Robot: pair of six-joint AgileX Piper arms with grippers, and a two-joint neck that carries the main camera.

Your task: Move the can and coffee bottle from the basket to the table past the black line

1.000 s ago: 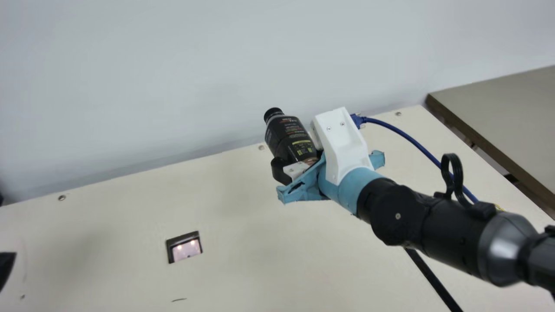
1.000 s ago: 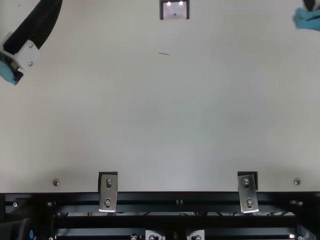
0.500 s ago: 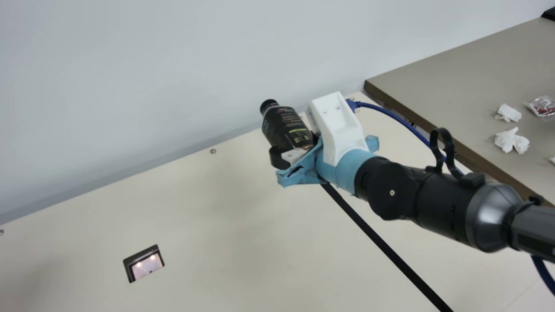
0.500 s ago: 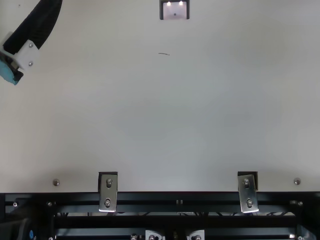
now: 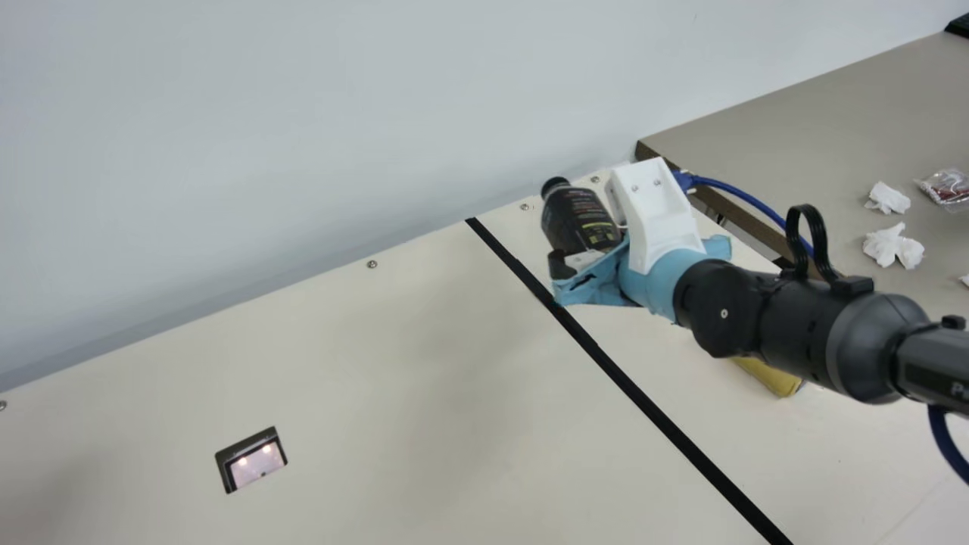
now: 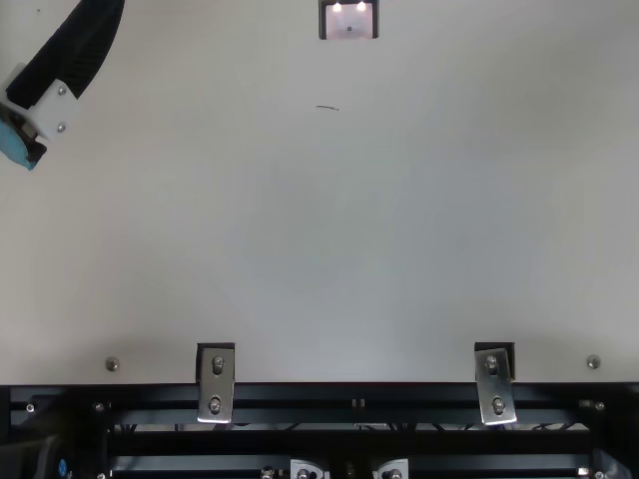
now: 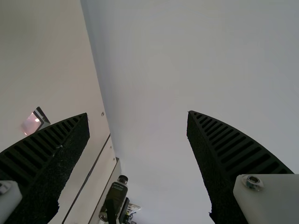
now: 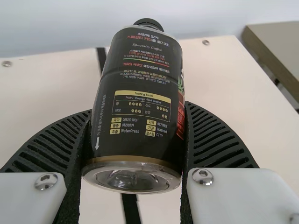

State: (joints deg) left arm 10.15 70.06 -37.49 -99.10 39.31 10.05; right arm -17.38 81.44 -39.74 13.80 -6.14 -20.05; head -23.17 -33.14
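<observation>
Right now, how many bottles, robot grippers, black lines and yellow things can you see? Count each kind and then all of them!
Coffee bottle: 1
Grippers, left gripper and right gripper: 2
Black line: 1
Yellow thing, partly hidden: 1
Total: 5

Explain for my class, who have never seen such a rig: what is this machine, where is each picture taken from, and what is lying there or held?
It is a robot with two black jointed arms. The main view comes from its neck, the top view from above the table, each wrist view from that arm. The right gripper holds a dark, black-capped coffee bottle; the left gripper is open. The cream table bears a straight black line and a yellow object, too hidden to identify.
</observation>
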